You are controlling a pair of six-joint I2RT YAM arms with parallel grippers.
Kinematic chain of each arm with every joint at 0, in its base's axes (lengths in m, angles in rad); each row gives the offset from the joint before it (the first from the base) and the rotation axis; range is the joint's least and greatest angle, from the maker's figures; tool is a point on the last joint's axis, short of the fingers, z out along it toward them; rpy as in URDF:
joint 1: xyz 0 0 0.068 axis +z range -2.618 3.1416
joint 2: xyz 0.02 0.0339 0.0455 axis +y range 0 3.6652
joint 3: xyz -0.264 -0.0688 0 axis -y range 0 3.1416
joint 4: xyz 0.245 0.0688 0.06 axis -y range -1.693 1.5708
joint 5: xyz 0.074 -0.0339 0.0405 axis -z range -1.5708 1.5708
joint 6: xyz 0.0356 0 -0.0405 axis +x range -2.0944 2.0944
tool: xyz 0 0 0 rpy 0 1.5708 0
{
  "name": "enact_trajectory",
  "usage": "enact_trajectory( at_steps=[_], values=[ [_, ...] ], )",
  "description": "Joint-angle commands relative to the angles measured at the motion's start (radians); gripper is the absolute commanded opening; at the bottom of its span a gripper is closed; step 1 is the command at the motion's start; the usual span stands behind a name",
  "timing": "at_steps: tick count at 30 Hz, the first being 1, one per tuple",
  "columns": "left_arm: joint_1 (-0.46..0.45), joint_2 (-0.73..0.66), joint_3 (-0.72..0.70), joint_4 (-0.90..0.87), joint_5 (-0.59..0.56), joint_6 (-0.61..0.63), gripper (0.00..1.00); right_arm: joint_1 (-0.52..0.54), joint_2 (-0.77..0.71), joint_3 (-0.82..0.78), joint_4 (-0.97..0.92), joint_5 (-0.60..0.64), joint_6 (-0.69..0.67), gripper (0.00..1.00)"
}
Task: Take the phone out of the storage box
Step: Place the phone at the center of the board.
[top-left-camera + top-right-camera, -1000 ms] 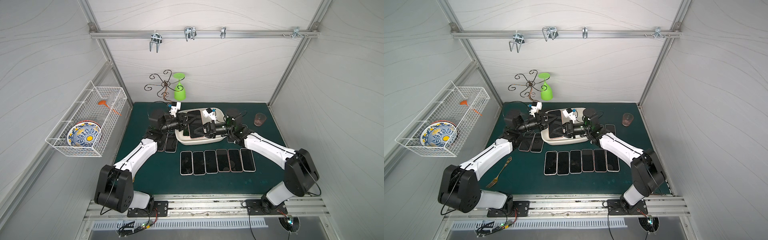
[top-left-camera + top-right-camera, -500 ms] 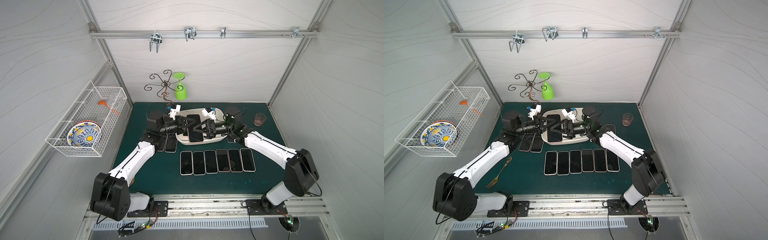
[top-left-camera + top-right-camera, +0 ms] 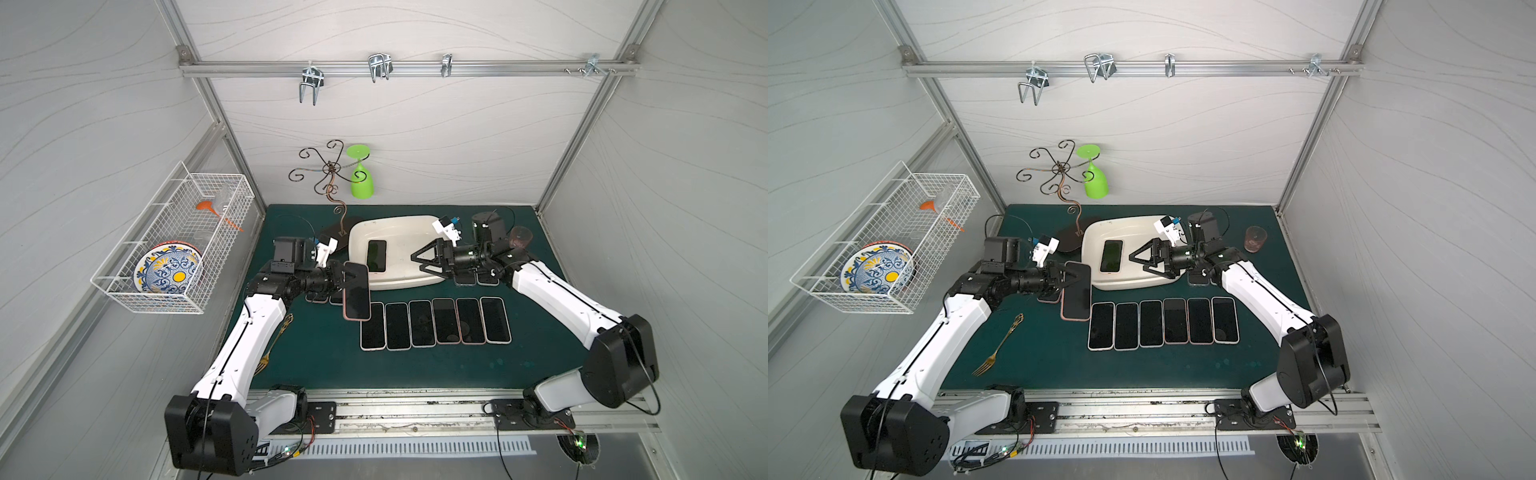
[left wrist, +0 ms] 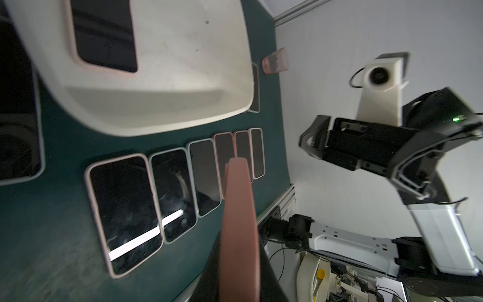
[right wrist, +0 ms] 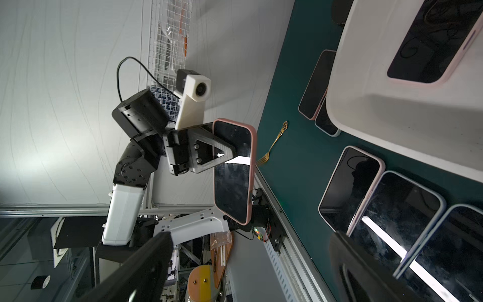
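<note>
The cream-white storage box (image 3: 415, 220) (image 3: 1142, 232) sits at the back middle of the green mat. One dark phone (image 3: 377, 255) (image 5: 431, 41) lies flat inside it. My left gripper (image 3: 347, 276) (image 3: 1073, 276) is shut on a pink-cased phone (image 3: 356, 291) (image 4: 239, 209) (image 5: 232, 172). It holds that phone in the air just outside the box's front left corner, above the left end of a row of phones. My right gripper (image 3: 417, 264) (image 5: 248, 261) hangs wide open and empty over the box's right part.
Several phones (image 3: 434, 322) lie side by side in front of the box, with more under each wrist (image 3: 320, 297) (image 3: 476, 279). A gold fork (image 3: 998, 345) lies front left. A reddish cup (image 3: 521, 237) stands back right, a metal stand with a green glass (image 3: 360, 183) behind, and a wire basket (image 3: 178, 245) on the left wall.
Both grippers met at the phone over the box. My right gripper has opened and drawn back right; my left has carried the phone leftward and forward, out of the box.
</note>
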Motion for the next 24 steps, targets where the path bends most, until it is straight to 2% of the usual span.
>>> enact_trajectory(
  at_steps=[1,7,12,16,24],
  values=[
    [0.023,-0.072,-0.064,-0.138,-0.06,0.083,0.0,0.007,-0.034,0.011,-0.063,-0.016,-0.058,0.99],
    [0.025,-0.106,-0.099,-0.147,-0.165,0.027,0.0,0.007,-0.041,0.018,-0.059,-0.054,-0.07,0.99],
    [0.023,0.013,-0.081,-0.133,-0.288,0.043,0.0,0.006,-0.035,0.013,-0.027,-0.088,-0.063,0.99],
    [0.008,0.141,-0.048,-0.127,-0.382,0.112,0.0,0.007,-0.011,0.019,-0.026,-0.116,-0.076,0.99],
    [-0.018,0.28,-0.045,-0.028,-0.464,0.144,0.0,-0.001,0.04,0.039,-0.011,-0.147,-0.097,0.98]
  ],
)
